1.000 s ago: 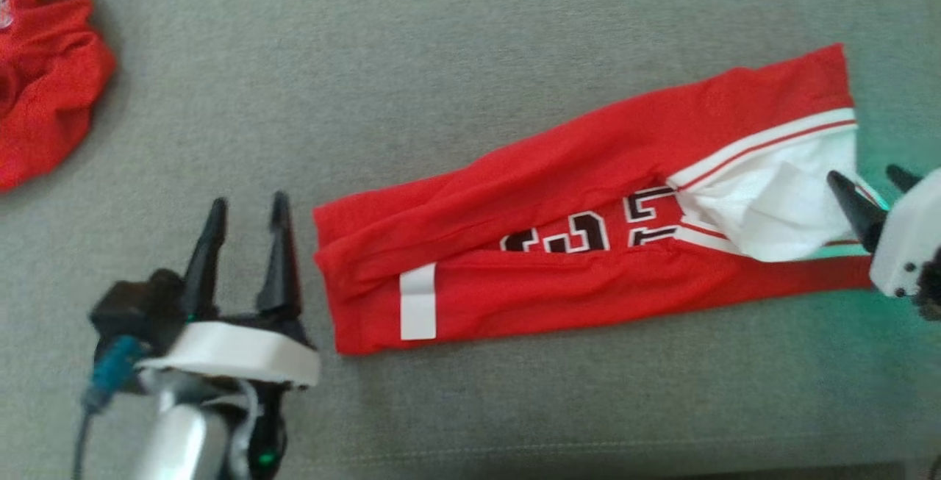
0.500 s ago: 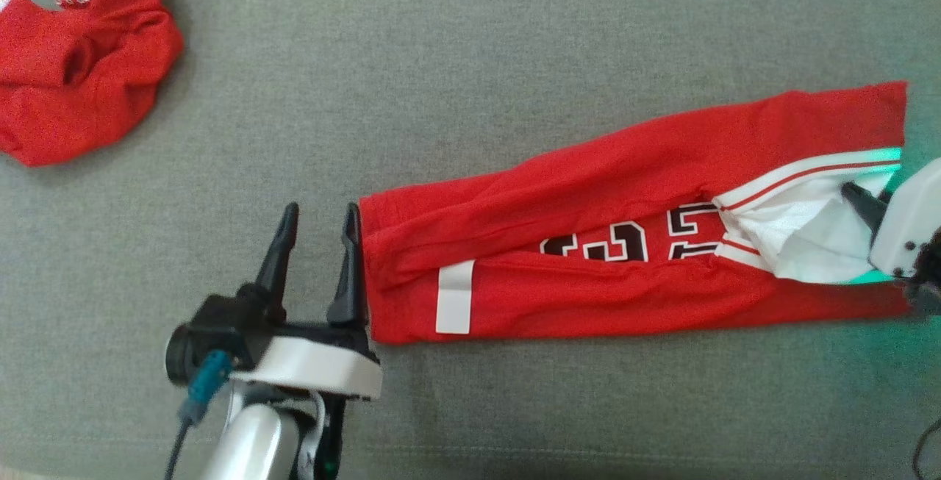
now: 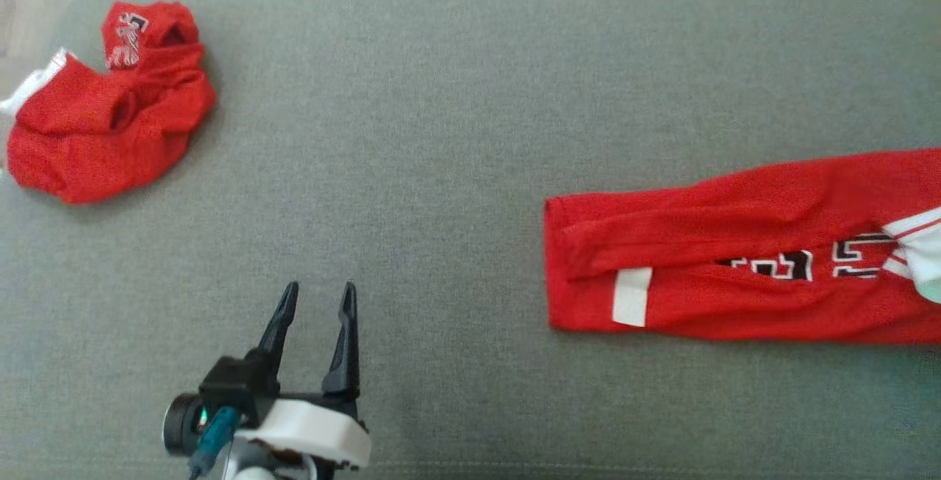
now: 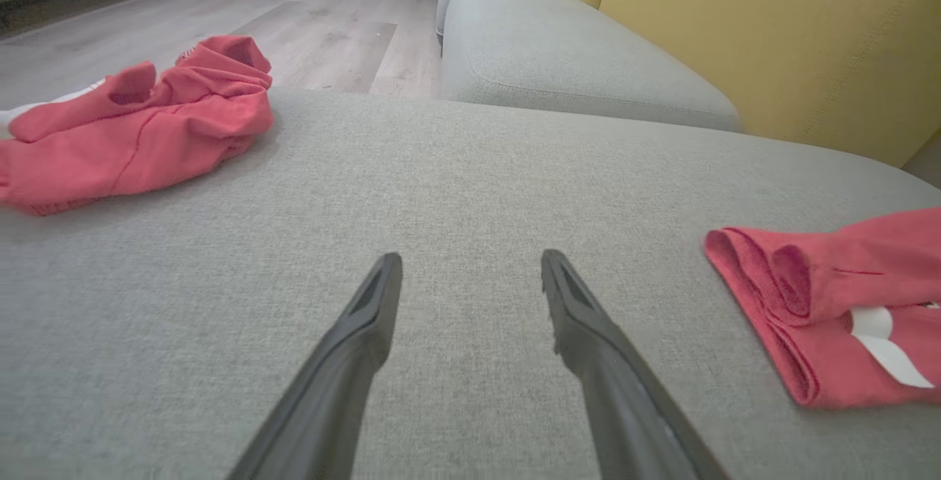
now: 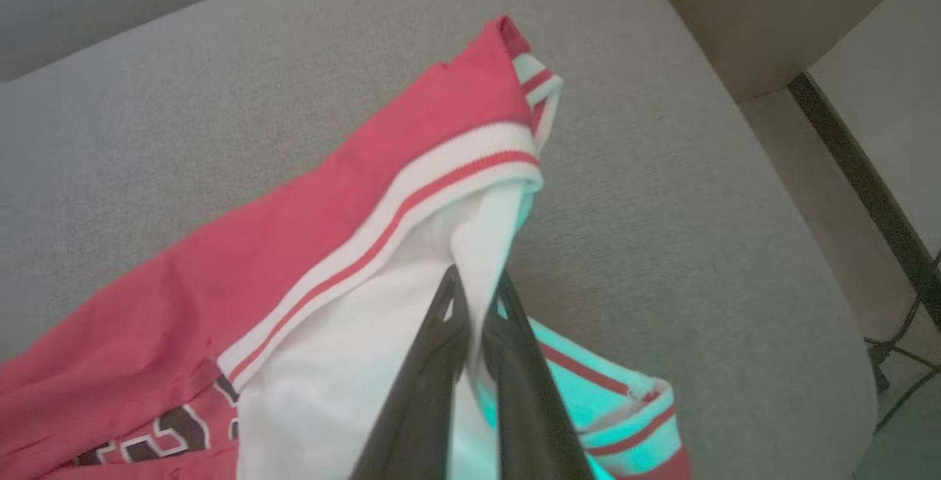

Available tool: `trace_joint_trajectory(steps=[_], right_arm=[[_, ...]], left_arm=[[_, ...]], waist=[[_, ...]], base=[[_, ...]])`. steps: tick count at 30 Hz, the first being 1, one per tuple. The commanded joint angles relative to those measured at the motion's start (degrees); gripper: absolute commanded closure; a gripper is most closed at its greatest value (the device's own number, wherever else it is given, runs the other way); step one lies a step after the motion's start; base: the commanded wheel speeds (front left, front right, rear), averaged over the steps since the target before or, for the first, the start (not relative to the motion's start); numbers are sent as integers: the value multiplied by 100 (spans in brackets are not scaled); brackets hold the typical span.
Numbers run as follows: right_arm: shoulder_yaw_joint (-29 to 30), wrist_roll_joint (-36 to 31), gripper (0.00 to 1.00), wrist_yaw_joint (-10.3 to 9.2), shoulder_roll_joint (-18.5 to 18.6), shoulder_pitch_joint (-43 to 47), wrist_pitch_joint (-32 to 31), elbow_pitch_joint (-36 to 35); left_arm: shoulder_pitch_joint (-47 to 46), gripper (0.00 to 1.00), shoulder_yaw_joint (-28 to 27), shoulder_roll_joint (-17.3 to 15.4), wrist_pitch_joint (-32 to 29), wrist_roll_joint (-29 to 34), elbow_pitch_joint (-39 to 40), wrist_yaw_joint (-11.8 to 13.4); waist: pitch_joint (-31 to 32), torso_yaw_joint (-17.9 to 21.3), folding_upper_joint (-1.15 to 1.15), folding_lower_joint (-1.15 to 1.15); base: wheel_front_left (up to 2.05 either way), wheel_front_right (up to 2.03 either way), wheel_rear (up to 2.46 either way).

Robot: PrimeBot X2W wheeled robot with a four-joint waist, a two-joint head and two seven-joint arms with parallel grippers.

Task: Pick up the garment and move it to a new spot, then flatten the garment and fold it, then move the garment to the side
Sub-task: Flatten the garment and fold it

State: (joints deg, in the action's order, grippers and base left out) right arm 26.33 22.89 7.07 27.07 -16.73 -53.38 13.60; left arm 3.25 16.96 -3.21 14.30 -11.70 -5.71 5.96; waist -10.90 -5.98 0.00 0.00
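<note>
- The garment (image 3: 735, 267) — a red jersey folded into a long narrow band — lies flat on the grey sofa seat (image 3: 456, 98), at the right of the head view and running off that view's right edge
- Its left end is a neat folded edge with a white patch (image 3: 632, 296) on top; further along, black-and-white lettering (image 3: 779, 265) peeks out between 2 red folds
- The right gripper (image 5: 476, 278) is closed, its 2 dark fingers pinched together on the white inner fabric at the garment's collar end, just below a white band (image 5: 412, 193) with a red stripe
- In the right wrist view the white fabric gathers into a peak between those fingers, and a green glow tints the cloth beside them
- The left gripper (image 3: 320, 286) stands wide with nothing between its 2 fingers, over bare seat fabric at the lower left of the head view — well apart from the garment's folded end
- A crumpled red cloth (image 3: 103, 134) sits in a heap near the seat's far left corner, well apart from both the left gripper and the folded garment
- In the left wrist view a yellow backrest (image 4: 735, 24) rises behind the seat, and a pale wooden floor (image 4: 294, 24) lies beyond the seat's edge
</note>
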Motion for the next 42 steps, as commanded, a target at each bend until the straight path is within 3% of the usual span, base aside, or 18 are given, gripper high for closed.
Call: trace_joint_trajectory(steps=[1, 6, 12, 16, 19, 30, 31, 32, 33, 39, 42], right_arm=[[-73, 103, 100, 42, 201, -81, -72, -328], [-624, 570, 100, 42, -111, -103, -539, -1366], [-2070, 760, 100, 42, -1204, -47, -821, -2244], [-2765, 743, 100, 42, -1882, 115, -513, -2130], [-3098, 657, 100, 42, -2138, 217, -140, -1841], [-3516, 541, 100, 42, -2390, 177, 682, -1097], [-3540, 562, 76, 42, -2399, 158, 761, -1053], [-3597, 616, 20, 42, -2406, 138, 845, -1028], [-3654, 712, 0, 42, -2411, 130, 915, -992], [-4220, 1933, 0, 42, -2417, 119, 1441, -980], [-4444, 2114, 0, 42, -2417, 149, 1853, -1170]], left_arm=[[-54, 0, -232, 30, 69, 14, 146, -21], [22, 0, -207, 32, 69, -110, 108, 50], [-97, 0, -56, 33, 70, -188, -5, 40], [-232, 0, 60, 33, 70, -207, -81, 33], [-274, 0, 76, 33, 70, -240, -141, 84], [-190, 0, -26, 33, 70, -223, -259, 100], [-197, 0, -27, 33, 70, -224, -266, 98], [-205, 0, -27, 33, 70, -228, -274, 98], [-211, 0, -30, 33, 70, -231, -282, 103], [-154, 0, -41, 33, 70, -218, -308, 104], [-104, 0, -78, 33, 70, -157, -304, 80]], waist=[[97, -22, 0, 0], [205, 1, 0, 0], [133, 26, 0, 0], [63, -88, 0, 0], [48, -180, 0, 0], [40, -198, 0, 0], [47, -191, 0, 0], [58, -183, 0, 0], [79, -166, 0, 0], [232, 0, 0, 0], [355, 117, 0, 0]], base=[[0, 0, 0], [0, 0, 0], [0, 0, 0], [0, 0, 0], [0, 0, 0], [0, 0, 0], [0, 0, 0], [0, 0, 0], [0, 0, 0], [0, 0, 0], [0, 0, 0]])
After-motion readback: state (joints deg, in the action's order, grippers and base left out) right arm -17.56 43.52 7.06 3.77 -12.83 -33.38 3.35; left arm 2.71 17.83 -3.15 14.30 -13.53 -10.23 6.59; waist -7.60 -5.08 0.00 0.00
